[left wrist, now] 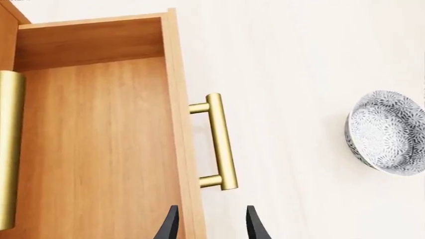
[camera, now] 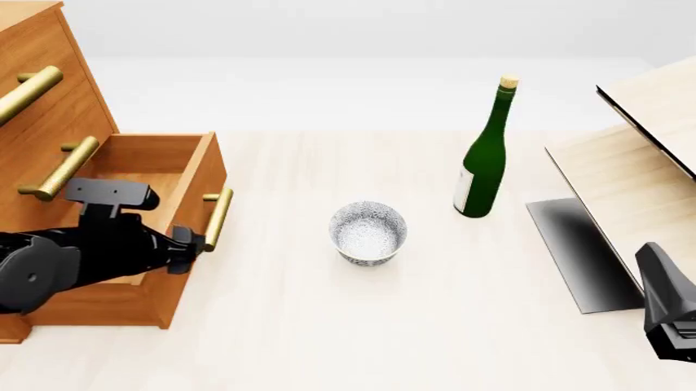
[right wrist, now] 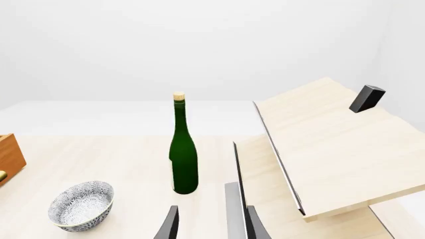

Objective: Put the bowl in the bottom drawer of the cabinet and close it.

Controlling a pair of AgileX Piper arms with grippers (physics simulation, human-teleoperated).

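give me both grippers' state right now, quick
left gripper: open, holding nothing, by the bottom drawer handle.
right gripper: open, empty.

Our front camera looks down over table [camera: 435, 326] from arms' side. Left wrist camera hangs close above bottom drawer [left wrist: 99, 149] — right wrist faces bottle [right wrist: 184, 149]; bowl [camera: 367, 232] appears in all three.

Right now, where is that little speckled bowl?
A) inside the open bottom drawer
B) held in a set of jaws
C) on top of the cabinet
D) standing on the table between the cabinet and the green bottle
D: the bowl stands upright on the table, apart from the pulled-out bottom drawer and the green bottle, with neither arm touching it.
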